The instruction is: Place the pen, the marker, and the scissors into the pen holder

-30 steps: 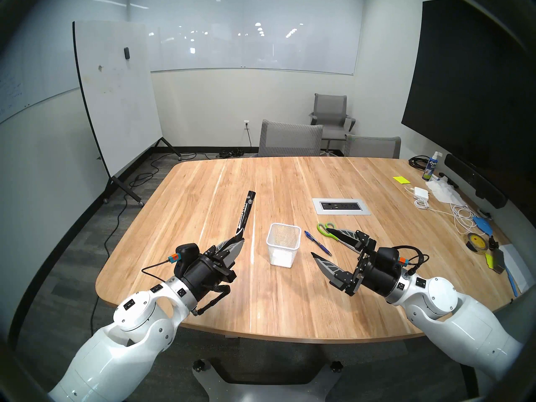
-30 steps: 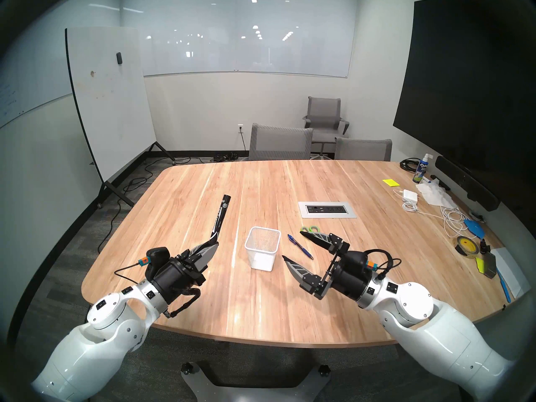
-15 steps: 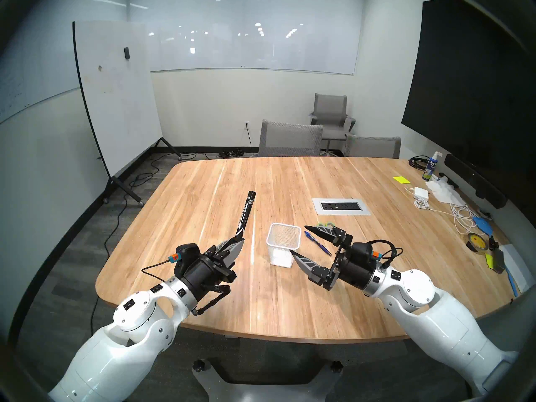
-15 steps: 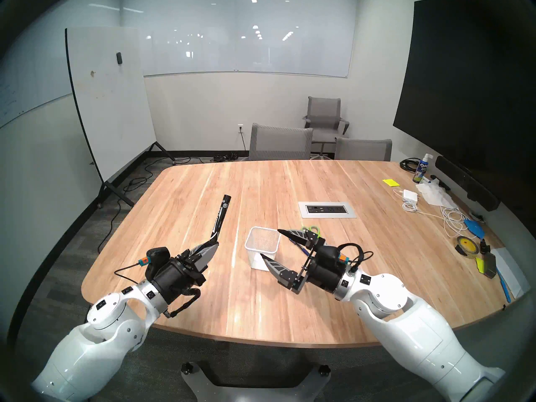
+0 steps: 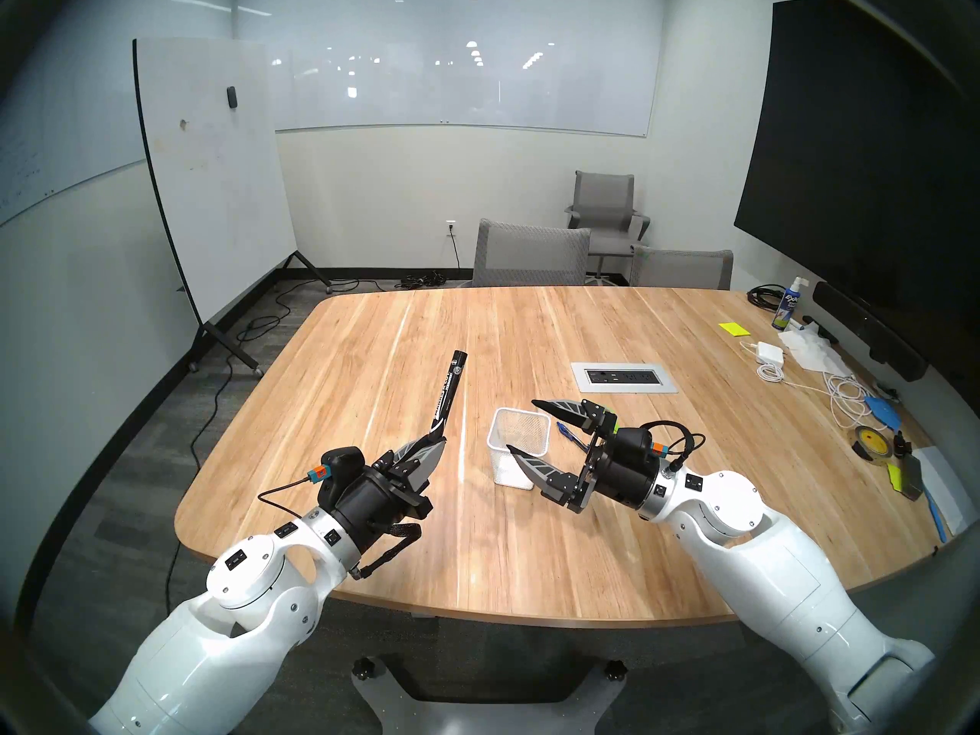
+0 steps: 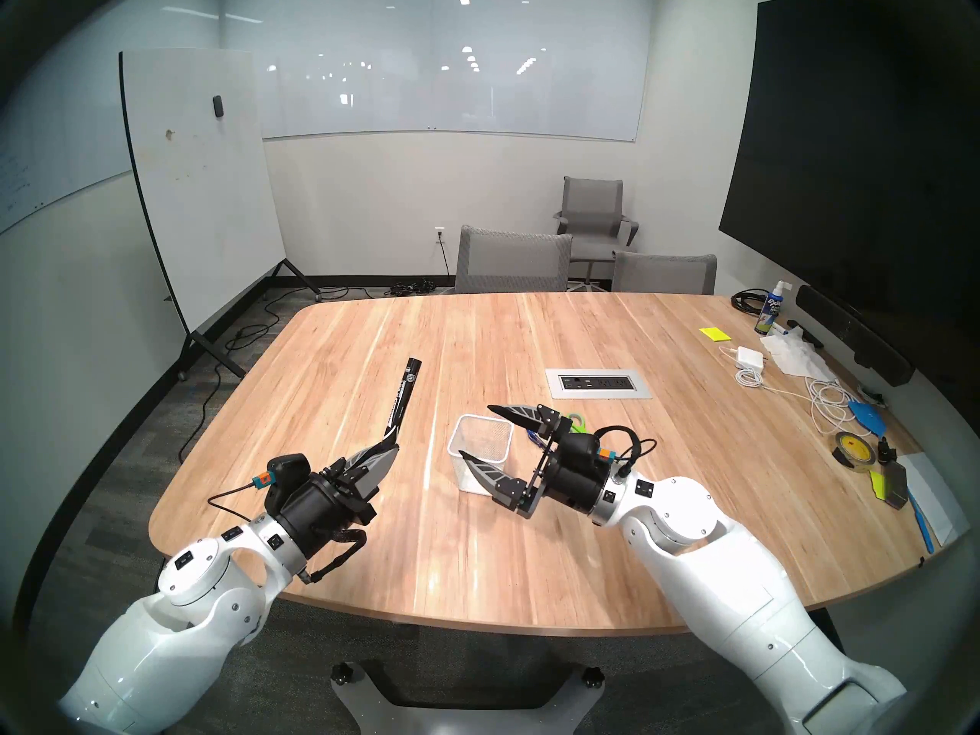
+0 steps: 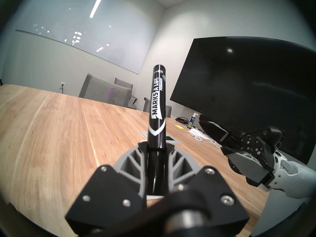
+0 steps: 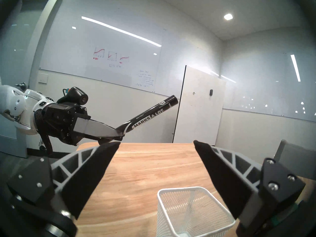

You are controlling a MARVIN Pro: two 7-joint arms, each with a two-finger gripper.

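Right claw (image 5: pixel 522 424), wide open and empty, has swung in over the pen holder (image 5: pixel 518 436). Left claw (image 5: pixel 436 441) stays clamped on marker (image 5: pixel 448 395); probably a handover or steadying next.

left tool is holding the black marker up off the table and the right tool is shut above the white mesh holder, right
Not quite: the right tool is open, not shut; the right wrist view shows its fingers spread wide above the white mesh holder. The rest holds: the left tool grips the black marker clear of the table.
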